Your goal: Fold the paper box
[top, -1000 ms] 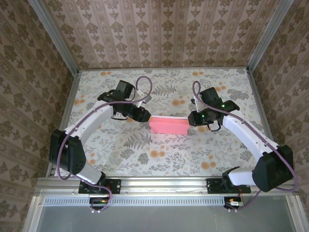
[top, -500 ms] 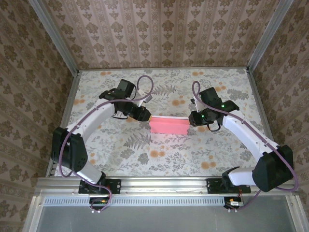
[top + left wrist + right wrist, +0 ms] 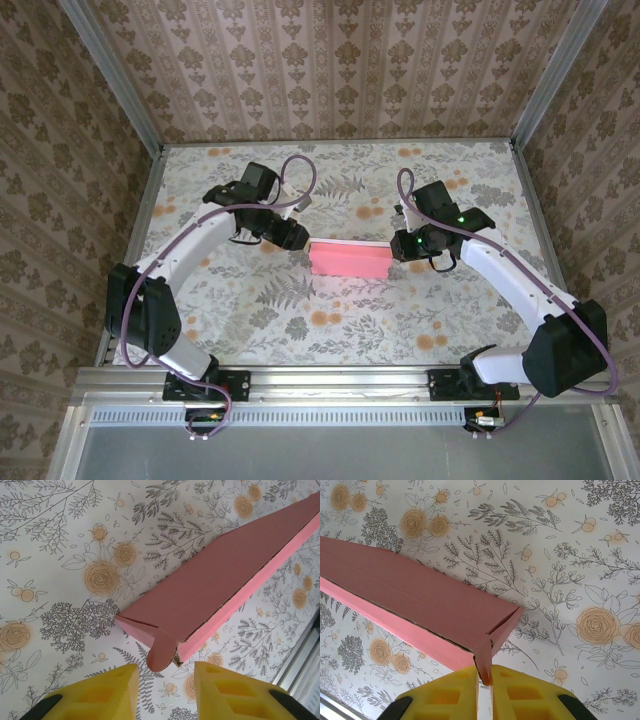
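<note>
The paper box [image 3: 349, 260] is a long pink closed shape held up in the air above the middle of the floral table. In the right wrist view the box [image 3: 415, 605] ends in a small tab, and my right gripper [image 3: 484, 680] is shut on that tab between its yellow fingers. At the other end my left gripper [image 3: 296, 236] is open; in the left wrist view its yellow fingers [image 3: 107, 692] stand apart just short of the box [image 3: 220, 590], whose rounded end tab hangs free between and ahead of them, touching neither.
The floral table [image 3: 330, 320] has metal frame rails along the left [image 3: 135, 240] and right [image 3: 535, 220] sides, with patterned walls behind. Both arms curve in from the near corners.
The left gripper has opened and drawn slightly back to the left, off the box's end tab. The right gripper and the box have stayed put.
</note>
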`<state>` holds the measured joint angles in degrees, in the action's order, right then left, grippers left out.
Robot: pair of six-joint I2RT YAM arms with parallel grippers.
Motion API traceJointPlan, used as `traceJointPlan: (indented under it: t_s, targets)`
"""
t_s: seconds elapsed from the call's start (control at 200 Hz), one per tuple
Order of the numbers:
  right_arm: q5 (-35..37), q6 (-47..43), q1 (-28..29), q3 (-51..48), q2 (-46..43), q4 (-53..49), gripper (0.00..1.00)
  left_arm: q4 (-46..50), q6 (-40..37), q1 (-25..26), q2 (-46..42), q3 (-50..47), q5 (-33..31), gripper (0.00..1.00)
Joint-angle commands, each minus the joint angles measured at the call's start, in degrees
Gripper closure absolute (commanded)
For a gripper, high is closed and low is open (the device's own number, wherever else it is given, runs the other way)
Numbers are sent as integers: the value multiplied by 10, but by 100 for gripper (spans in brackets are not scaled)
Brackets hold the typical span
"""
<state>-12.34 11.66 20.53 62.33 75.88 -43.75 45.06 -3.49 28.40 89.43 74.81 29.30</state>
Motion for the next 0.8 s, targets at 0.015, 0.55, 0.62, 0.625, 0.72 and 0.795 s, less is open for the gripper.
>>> traceJointPlan:
  t_s: [0.015, 0.55, 0.62, 0.625, 0.72, 0.795]
  targets:
    - [13, -8, 3, 19, 3, -4, 84, 13, -14, -3, 10, 22, 4, 68]
    - [11, -2, 5, 18, 3, -1, 86, 9, 12, 0, 33, 32, 34, 84]
    - [11, 2, 5, 20, 2, -1, 86, 8, 29, 1, 33, 32, 36, 88]
    - [11, 3, 6, 20, 2, -1, 86, 8, 30, 2, 33, 32, 37, 89]
    - [13, 9, 10, 21, 1, -2, 86, 8, 51, 7, 33, 32, 36, 94]
    - [15, 16, 12, 21, 1, -1, 87, 6, 62, 12, 29, 27, 29, 95]
